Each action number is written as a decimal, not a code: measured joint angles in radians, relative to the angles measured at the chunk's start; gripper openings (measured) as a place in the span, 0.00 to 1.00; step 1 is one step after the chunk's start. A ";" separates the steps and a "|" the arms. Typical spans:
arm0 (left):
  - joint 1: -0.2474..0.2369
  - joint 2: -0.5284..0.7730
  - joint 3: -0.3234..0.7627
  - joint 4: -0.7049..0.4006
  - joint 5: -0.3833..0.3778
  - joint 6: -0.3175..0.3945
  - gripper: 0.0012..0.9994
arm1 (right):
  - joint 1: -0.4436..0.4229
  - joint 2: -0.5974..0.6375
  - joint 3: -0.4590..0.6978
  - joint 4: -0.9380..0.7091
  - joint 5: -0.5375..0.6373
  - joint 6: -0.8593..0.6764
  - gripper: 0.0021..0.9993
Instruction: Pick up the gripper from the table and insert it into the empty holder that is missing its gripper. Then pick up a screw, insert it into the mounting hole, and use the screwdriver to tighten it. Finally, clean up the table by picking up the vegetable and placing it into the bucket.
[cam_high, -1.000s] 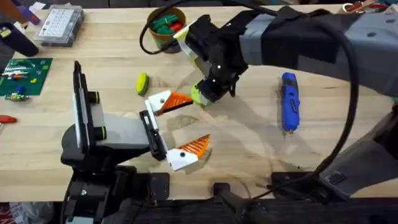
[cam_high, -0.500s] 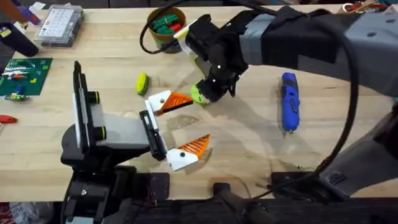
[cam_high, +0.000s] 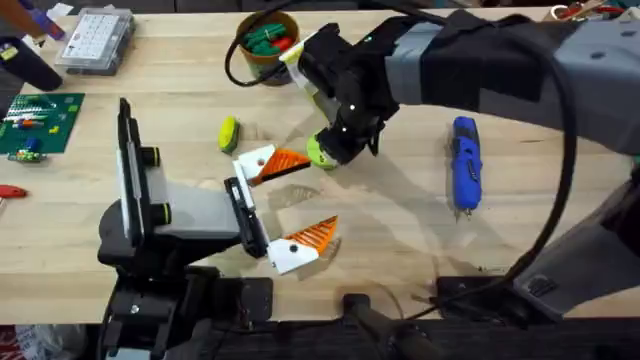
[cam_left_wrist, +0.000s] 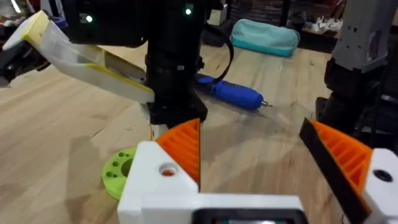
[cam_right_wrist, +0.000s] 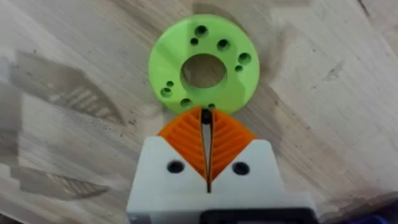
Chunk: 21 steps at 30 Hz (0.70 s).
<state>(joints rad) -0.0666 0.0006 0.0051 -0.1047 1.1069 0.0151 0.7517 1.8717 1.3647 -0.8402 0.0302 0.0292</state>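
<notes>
Nothing is moving since a second ago.
Your right pincer (cam_right_wrist: 206, 163) is staying closed beside the disc (cam_right_wrist: 203, 64); left pincer (cam_left_wrist: 273, 155) is gaping open.

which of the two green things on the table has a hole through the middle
The lime-green round disc, flat on the wood right below the right pincer. The other, the vegetable, is a solid oval lying apart, nearer the bucket.

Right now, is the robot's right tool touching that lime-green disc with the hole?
Cannot tell. In the right wrist view the tool's shut orange pads meet the green disc's edge, but that view looks straight down, so height above it stays unclear.
</notes>
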 joint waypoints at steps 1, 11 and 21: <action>0.000 0.000 0.000 0.000 0.000 0.000 0.99 | 0.000 0.000 0.000 0.000 0.002 0.000 0.00; 0.000 0.000 0.000 0.000 0.000 0.000 0.99 | 0.000 -0.117 0.030 -0.091 0.007 0.000 0.00; 0.000 0.000 0.000 0.000 0.000 0.000 0.99 | 0.000 -0.167 0.274 -0.321 0.011 -0.004 0.00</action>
<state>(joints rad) -0.0666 0.0006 0.0051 -0.1047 1.1072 0.0147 0.7517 1.7050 1.6392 -1.1613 0.0411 0.0254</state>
